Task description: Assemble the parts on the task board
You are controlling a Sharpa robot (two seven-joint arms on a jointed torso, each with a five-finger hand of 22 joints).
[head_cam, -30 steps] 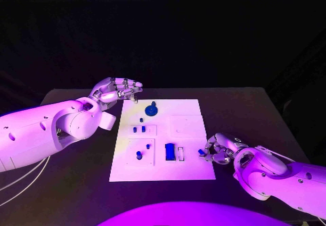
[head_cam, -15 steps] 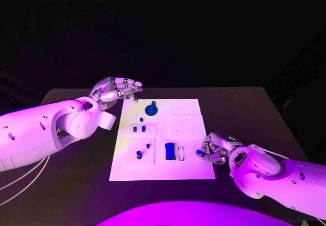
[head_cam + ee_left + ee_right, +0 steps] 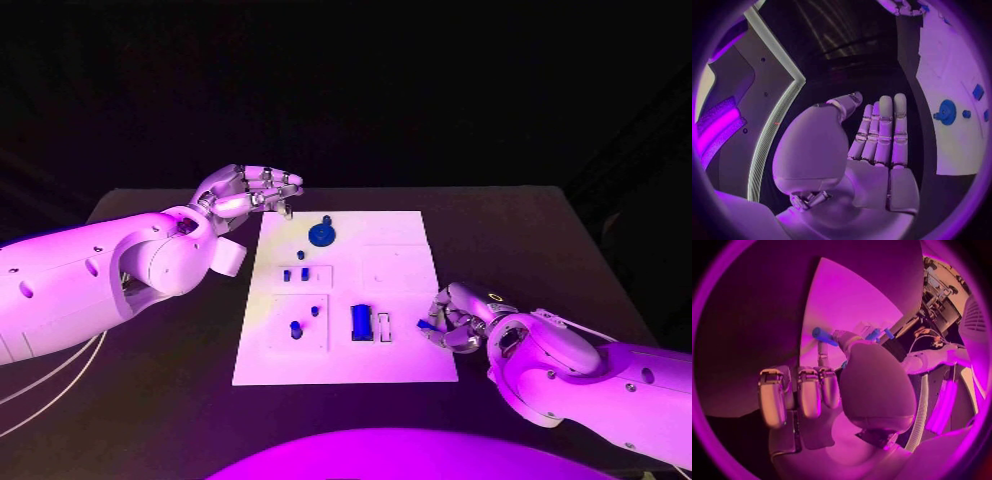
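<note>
Carrying a small blue part (image 3: 426,324), the right hand (image 3: 459,318) has barely moved over the last second, staying at the task board's right edge, level with the lower row of fittings. Judged from that position, the part is being brought in for insertion, and the step is not yet done.

Item 1, right hand: fingers curled in, thumb and a fingertip pinching the blue part, seen in the right wrist view as a short blue cylinder (image 3: 824,335) held out over the board. Other fingers folded alongside, touching nothing that can be made out.

Item 2, left hand (image 3: 248,190): unchanged in place, raised just off the board's far left corner. Fingers bent inward in the head view; the left wrist view shows them lying straight and close together (image 3: 882,132) with nothing between them and the palm. Holds nothing visible.

Item 3, task board: white plate, central on the black table (image 3: 534,230). On it: a round blue disc (image 3: 322,235) near the far end, 2 small blue pegs (image 3: 294,274) mid-left, further small blue pieces (image 3: 296,330) lower left, a blue block (image 3: 359,321) lower centre with a pale slot (image 3: 384,326) just beside it, nearest the carried part.
</note>
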